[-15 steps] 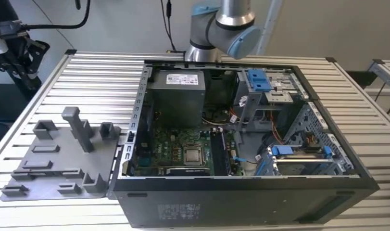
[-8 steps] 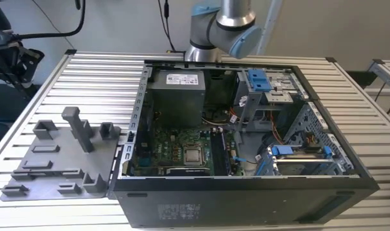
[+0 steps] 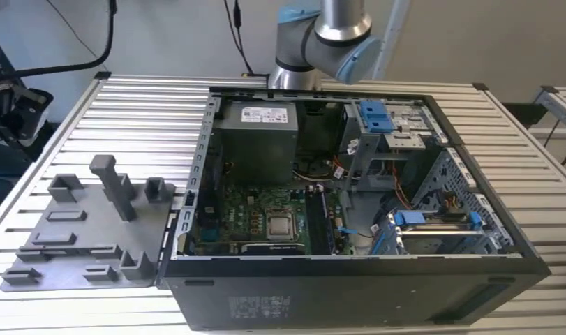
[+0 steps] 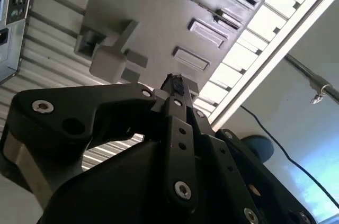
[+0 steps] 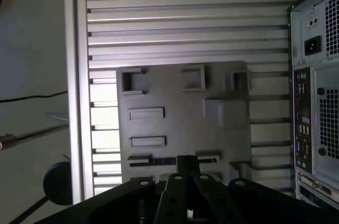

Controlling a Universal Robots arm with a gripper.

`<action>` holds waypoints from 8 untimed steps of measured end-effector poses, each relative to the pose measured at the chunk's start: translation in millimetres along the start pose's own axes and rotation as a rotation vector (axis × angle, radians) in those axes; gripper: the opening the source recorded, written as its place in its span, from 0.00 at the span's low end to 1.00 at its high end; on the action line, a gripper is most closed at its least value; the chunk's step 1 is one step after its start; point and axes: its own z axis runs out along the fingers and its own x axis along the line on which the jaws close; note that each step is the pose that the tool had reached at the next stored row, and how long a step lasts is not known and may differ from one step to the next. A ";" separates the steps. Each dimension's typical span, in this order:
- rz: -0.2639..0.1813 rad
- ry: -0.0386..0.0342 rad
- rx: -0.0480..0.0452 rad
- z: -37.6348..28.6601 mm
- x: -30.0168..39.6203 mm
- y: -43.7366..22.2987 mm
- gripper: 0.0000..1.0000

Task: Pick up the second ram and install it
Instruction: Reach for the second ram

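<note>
Gripper point(image 5: 186, 162), pressed together and empty, hangs well above the tray point(image 5: 175, 91). A dark strip in one tray slot looks like the ram point(image 5: 159, 161). The pick-up is not yet begun; grasping needs the jaws spread astride it.

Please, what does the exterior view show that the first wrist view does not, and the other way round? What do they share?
Exterior view: the inside of the open computer case, with the motherboard, the grey power-supply box and blue drive-bay clips.
First wrist view: the claw and the case's rear panel with its ports.
Both: the grey holder tray lying on the slatted metal table.
</note>
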 end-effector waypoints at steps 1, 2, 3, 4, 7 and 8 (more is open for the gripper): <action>0.000 0.0001 0.0000 0.1 -0.2 -3.9 0.11; 0.000 0.0002 0.0001 0.3 -0.4 -7.7 0.11; 0.000 0.0001 0.0000 0.7 -0.5 -10.5 0.11; -0.003 0.0003 0.0001 0.9 -0.7 -12.3 0.11; -0.023 0.0015 -0.0004 1.3 -0.8 -14.5 0.11; -0.031 0.0019 -0.0005 1.5 -0.8 -14.9 0.11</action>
